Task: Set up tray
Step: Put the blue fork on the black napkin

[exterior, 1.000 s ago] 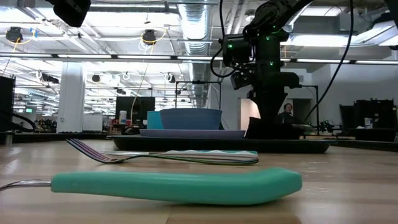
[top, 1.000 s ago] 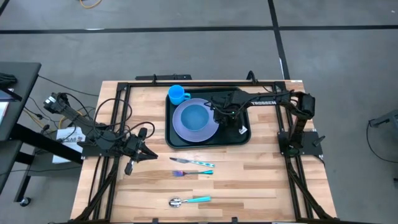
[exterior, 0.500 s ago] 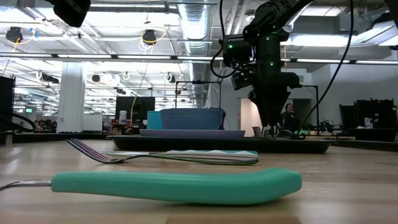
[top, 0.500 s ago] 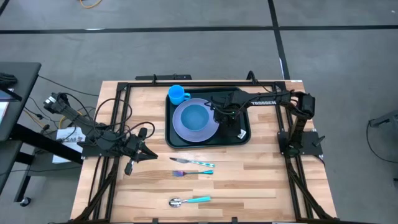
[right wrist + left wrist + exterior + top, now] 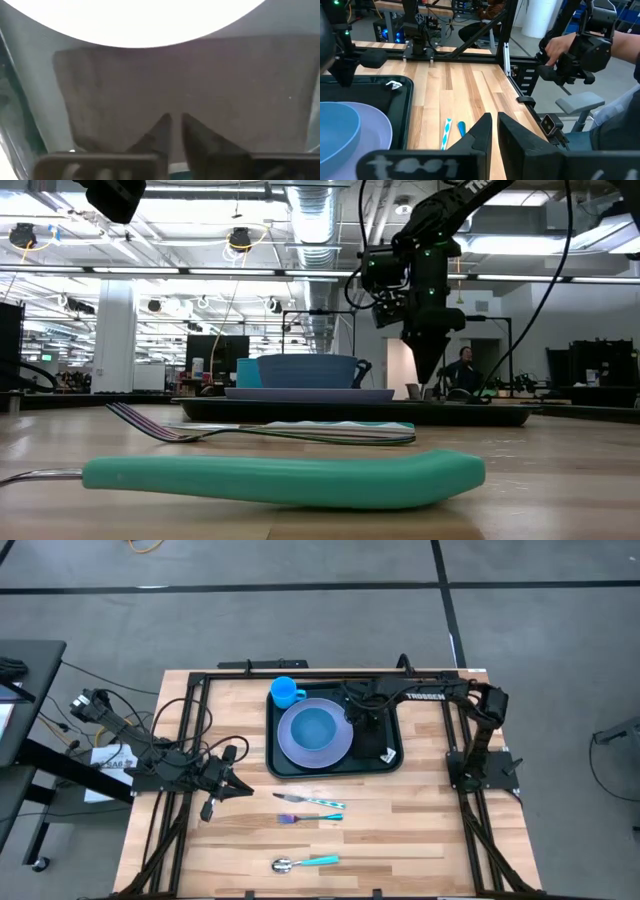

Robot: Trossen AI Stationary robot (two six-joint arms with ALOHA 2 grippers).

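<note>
The dark green tray [image 5: 340, 770] sits at the table's far middle. It holds a lavender plate [image 5: 340, 750] with a blue bowl [image 5: 315, 728] on it, a blue cup [image 5: 285, 692] at its far left corner, and a black napkin [image 5: 380, 736] lying flat on its right half. My right gripper [image 5: 358, 720] hangs shut above the napkin [image 5: 225, 85], beside the plate, pointing down and clear of the tray [image 5: 480, 417]. My left gripper [image 5: 240, 788] rests shut near the table's left edge.
A fork [image 5: 310, 801] and a knife [image 5: 312, 817] with teal handles lie on the wood nearer than the tray, and a teal-handled spoon [image 5: 305, 862] lies close to the near edge. Black frame rails run along the table's sides. A person [image 5: 560, 50] sits beyond the table.
My right gripper has stayed low over the napkin and shifted a little toward the table's far edge. The napkin stays flat on the tray.
</note>
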